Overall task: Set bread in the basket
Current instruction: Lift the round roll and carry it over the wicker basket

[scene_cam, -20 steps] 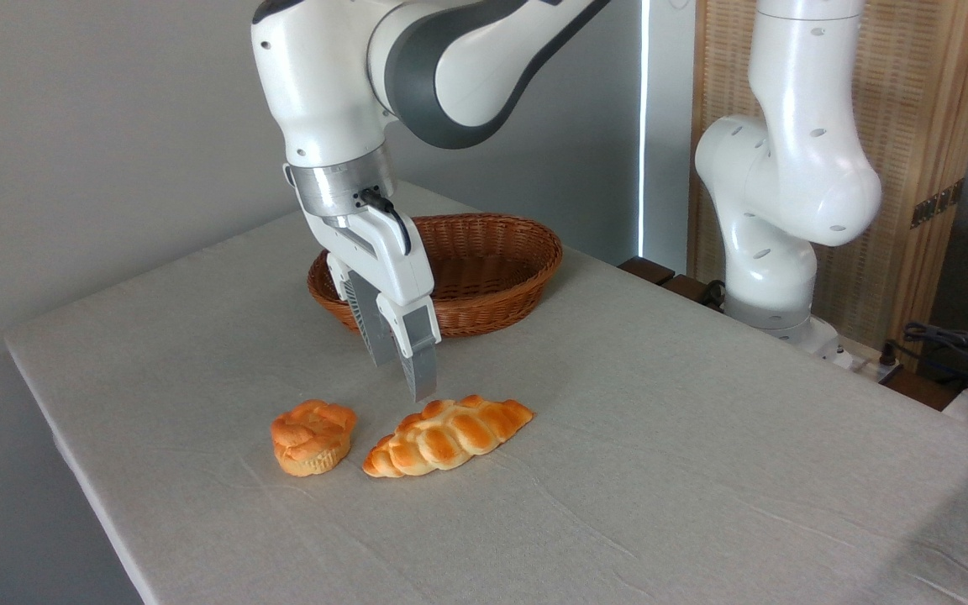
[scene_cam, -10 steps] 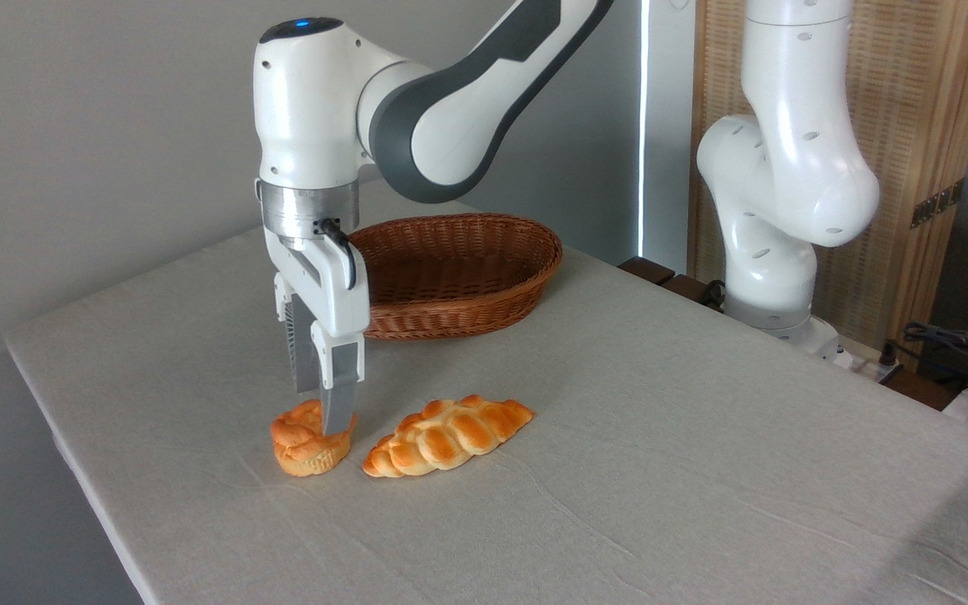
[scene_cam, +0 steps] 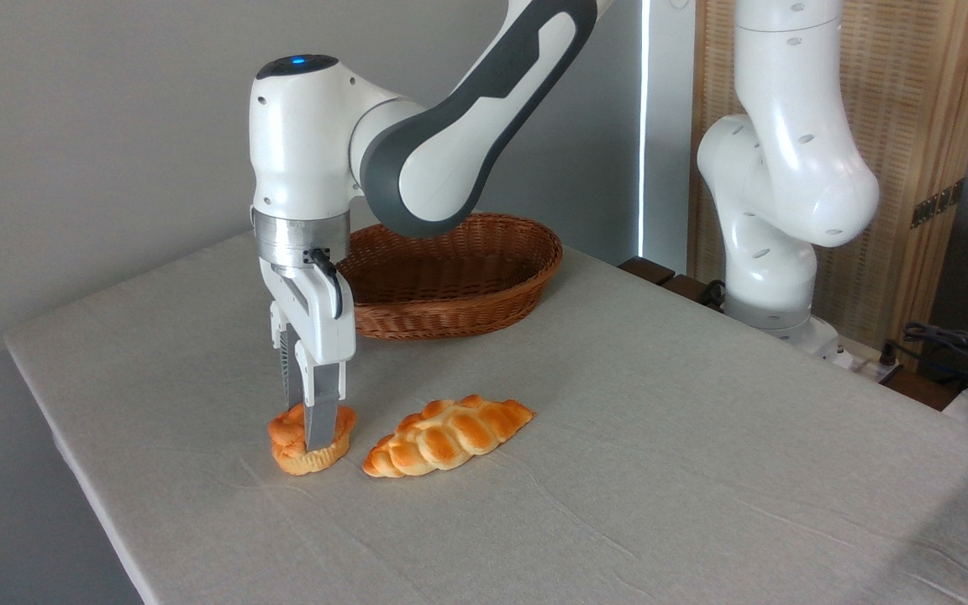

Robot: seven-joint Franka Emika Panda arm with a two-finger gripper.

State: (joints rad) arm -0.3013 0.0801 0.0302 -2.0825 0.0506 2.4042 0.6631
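The bread (scene_cam: 284,434), a small round bun with an orange swirled top, sits on the cloth-covered table (scene_cam: 618,470) near its front left. My gripper (scene_cam: 306,427) has moved left and down over it and stands open, one finger in front of the bun and the other behind it. The near finger (scene_cam: 321,412) covers the bun's middle, and the tip of the far one is hidden. The bun rests on the table. The brown wicker basket (scene_cam: 534,252) stands empty behind, at the back of the table.
A longer braided golden loaf (scene_cam: 448,435) lies just right of the bun, a small gap between them. The arm's white base (scene_cam: 774,227) rises at the table's right rear. The table's left edge runs close to the bun.
The gripper moved left from above the braided loaf to over the bun, then dropped until its fingers stand on either side of it. The bun shifted very slightly left.
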